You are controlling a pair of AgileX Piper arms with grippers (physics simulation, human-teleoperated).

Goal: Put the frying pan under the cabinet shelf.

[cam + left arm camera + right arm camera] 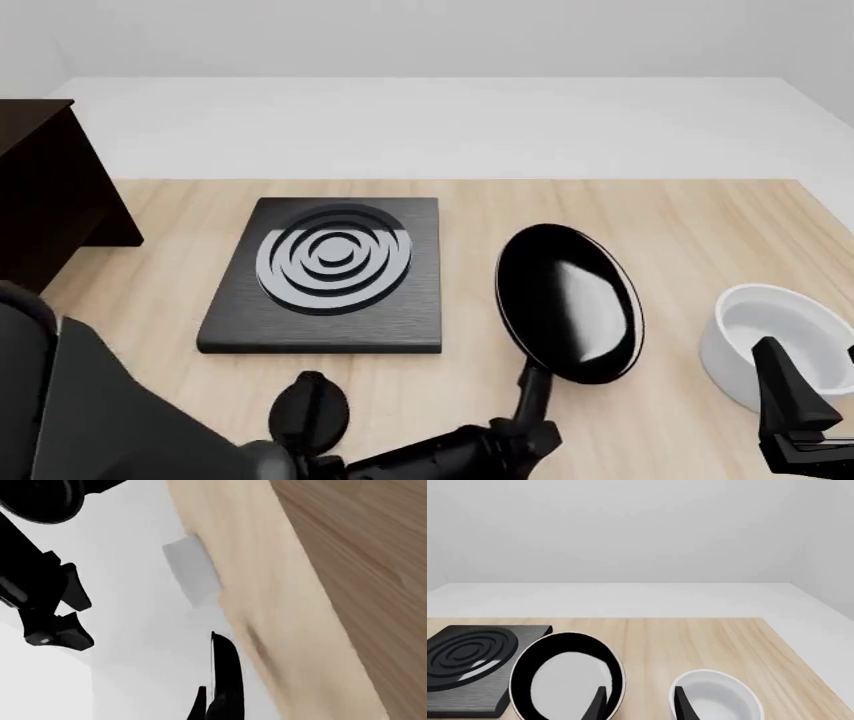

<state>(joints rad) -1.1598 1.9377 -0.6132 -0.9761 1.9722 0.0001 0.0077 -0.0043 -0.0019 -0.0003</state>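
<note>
The pan point(567, 300) is a round, glossy black disc with a mirror-like inside that catches a pale reflection. It stands tilted up on edge over the middle of the table point(694, 220), right of the stove plate point(327, 275) and left of the bowl point(787, 345). Its thin black handle runs down toward the near edge into the left gripper point(527, 435), whose dark matte fingers close around the handle, grasping it.

The cabinet point(54, 190) is very dark brown wood with flat boxy panels, at the far left, well apart from the pan. The stove plate is a flat black square slab with a brushed grain and concentric silver rings. A black oval knob point(310, 410) lies near the front edge, just beside the left arm. The bowl is smooth, white and round with thick walls.

The table top is pale wood with a fine straight grain. The right gripper point(637, 702) hangs at the near right by the bowl, its two black fingers spread apart and holding nothing.

No writing or label can be read on anything.
</note>
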